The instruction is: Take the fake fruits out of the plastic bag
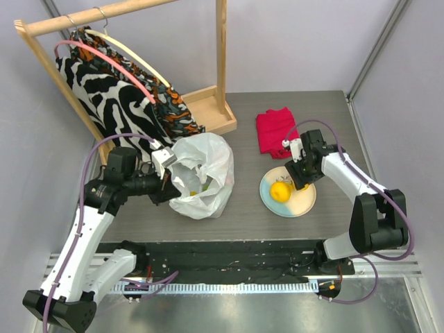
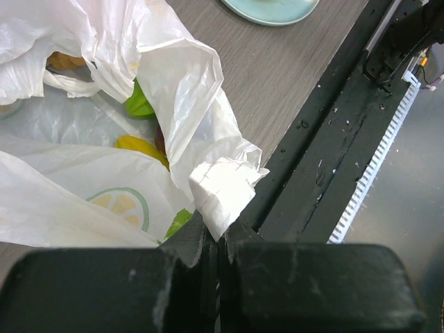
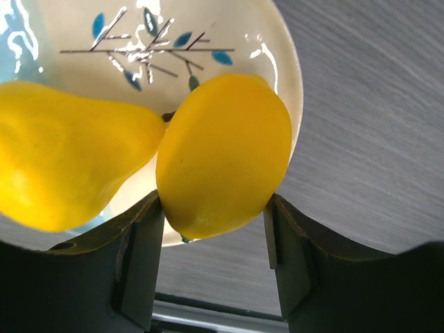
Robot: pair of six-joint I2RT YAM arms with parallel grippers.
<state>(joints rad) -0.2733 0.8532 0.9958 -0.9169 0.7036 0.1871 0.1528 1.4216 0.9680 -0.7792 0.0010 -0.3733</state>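
The white plastic bag (image 1: 201, 173) with printed citrus slices lies left of centre, its mouth held open. My left gripper (image 1: 166, 182) is shut on a folded edge of the bag (image 2: 222, 184); the jaws meet on the plastic (image 2: 220, 232). Inside the bag I see a green piece (image 2: 139, 103), a yellow fruit (image 2: 139, 147) and a brownish piece (image 2: 66, 61). My right gripper (image 1: 300, 182) is over the pale plate (image 1: 298, 205), its fingers closed against a yellow lemon (image 3: 225, 152). A second yellow fruit (image 3: 69, 159) lies on the plate (image 3: 208, 35) touching the lemon.
A folded red cloth (image 1: 276, 130) lies behind the plate. A wooden clothes rack (image 1: 208, 111) with a zebra-print garment (image 1: 118, 104) stands at the back left, close to the bag. A black rail (image 1: 229, 253) runs along the table's near edge.
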